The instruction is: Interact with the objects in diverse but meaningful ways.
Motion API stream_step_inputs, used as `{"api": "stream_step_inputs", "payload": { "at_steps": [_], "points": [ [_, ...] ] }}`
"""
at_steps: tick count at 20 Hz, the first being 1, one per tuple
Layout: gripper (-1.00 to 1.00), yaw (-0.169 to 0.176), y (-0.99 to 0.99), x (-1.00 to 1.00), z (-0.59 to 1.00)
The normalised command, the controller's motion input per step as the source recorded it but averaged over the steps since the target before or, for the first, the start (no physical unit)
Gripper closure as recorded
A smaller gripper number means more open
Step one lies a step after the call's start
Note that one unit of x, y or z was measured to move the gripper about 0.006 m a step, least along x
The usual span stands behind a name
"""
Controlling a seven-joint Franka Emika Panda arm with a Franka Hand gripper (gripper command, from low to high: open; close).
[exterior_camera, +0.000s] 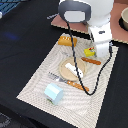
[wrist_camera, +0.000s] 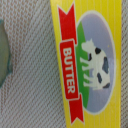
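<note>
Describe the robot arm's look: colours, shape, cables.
The arm is glossy white with bulky, rounded segments. A darker grey end face shows on the big upper joint. Below it sits a narrower white wrist block with small dark marks on its side. A thin black cable hangs off the arm and loops down over the mat. The fingers cannot be made out for certain in either view, so their look cannot be told.

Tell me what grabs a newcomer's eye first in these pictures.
The big white robot arm dominates the exterior view, reaching down over a pale woven placemat on a black table. Its wrist view is filled by a yellow packet with a red BUTTER banner and a cow. On the mat, a tan round plate sits mid-mat, a pale blue carton near its front edge.
</note>
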Motion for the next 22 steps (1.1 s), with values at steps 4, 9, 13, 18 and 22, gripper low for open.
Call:
{"api": "stream_step_inputs", "payload": {
  "at_steps": [4, 9, 13, 18, 22],
  "points": [
    [-1.00, 0.000, -0.11, -0.06, 0.71],
    [-1.00, 0.000, -0.12, -0.11, 0.93],
    [-1.00, 0.024, -0.24, -0.19, 0.91],
    [-1.00, 0.048, -0.37, -0.18, 0.88],
    [-1.00, 0.055, -0.54, -0.07, 0.79]
  ]
}}
